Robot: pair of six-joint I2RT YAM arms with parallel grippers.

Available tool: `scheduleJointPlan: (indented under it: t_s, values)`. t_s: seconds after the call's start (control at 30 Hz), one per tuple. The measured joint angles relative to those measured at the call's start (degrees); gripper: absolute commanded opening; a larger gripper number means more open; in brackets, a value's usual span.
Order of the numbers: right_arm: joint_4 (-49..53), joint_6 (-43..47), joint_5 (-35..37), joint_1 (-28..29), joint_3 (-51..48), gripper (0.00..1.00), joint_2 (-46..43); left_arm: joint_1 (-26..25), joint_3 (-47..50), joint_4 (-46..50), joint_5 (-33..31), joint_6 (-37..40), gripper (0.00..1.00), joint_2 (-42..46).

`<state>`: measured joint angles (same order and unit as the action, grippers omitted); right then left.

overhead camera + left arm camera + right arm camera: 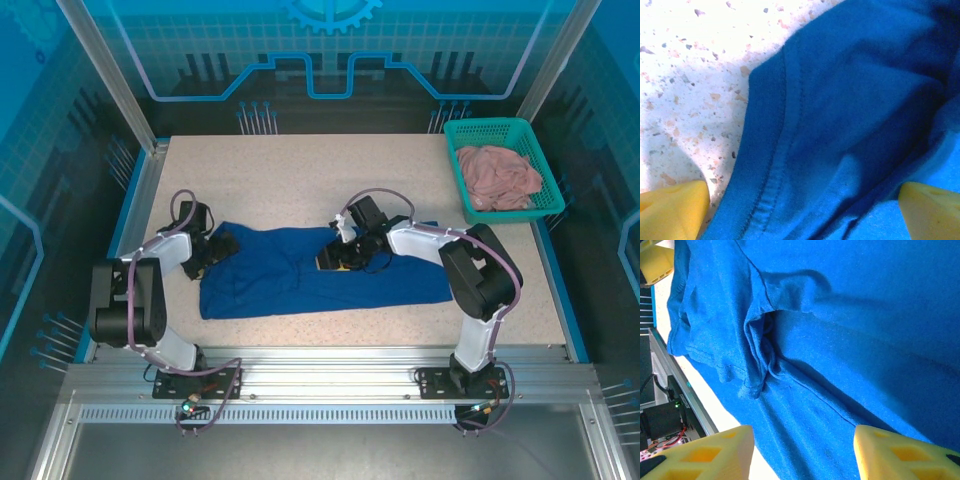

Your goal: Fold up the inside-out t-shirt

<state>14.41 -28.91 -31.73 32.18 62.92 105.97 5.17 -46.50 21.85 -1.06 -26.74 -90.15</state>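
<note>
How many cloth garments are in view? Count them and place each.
2. The royal-blue cotton t-shirt lies on the speckled table between the arms; the dusty-pink cloth garment is bunched in the teal plastic basket at the far right corner. More may hide beneath it.

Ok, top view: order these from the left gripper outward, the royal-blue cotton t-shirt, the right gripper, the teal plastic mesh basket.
1. royal-blue cotton t-shirt, its edge right beneath the left gripper, table's left.
2. right gripper, mid-table over the shirt.
3. teal plastic mesh basket, far right corner.
</note>
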Motion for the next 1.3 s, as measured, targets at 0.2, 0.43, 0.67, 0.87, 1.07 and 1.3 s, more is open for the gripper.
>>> scheduleJointPlan:
  t_s: [0.2, 0.43, 0.67, 0.87, 1.07, 1.3]
  values:
    - [-0.17, -0.02, -0.28, 0.0, 0.0, 0.56, 0.0, -1.25, -0.02, 0.42, -0.39, 1.64, 0.96, 0.42]
    - [-0.17, -0.09, -0.48, 0.0, 0.0, 0.56, 0.0, -3.32, 0.37, -0.09, 1.33, 2.32, 0.88, 0.44]
    - [-0.17, -0.24, -0.46, 0.0, 0.0, 0.56, 0.0, -5.46, 0.44, -0.28, 1.86, 3.08, 0.75, 0.35]
    - [-0.17, -0.31, -0.46, 0.0, 0.0, 0.56, 0.46, -7.74, 1.92, -2.12, 3.3, 2.84, 0.6, 1.16]
    - [-0.13, -0.5, -0.46, 0.02, 0.02, 0.56, 0.72, -9.53, 3.39, -4.22, 6.19, 2.64, 0.45, 1.64]
    - [-0.04, -0.5, -0.44, 0.02, 0.09, 0.56, 0.72, -11.08, 5.09, -7.48, 10.03, 2.67, 0.3, 1.66]
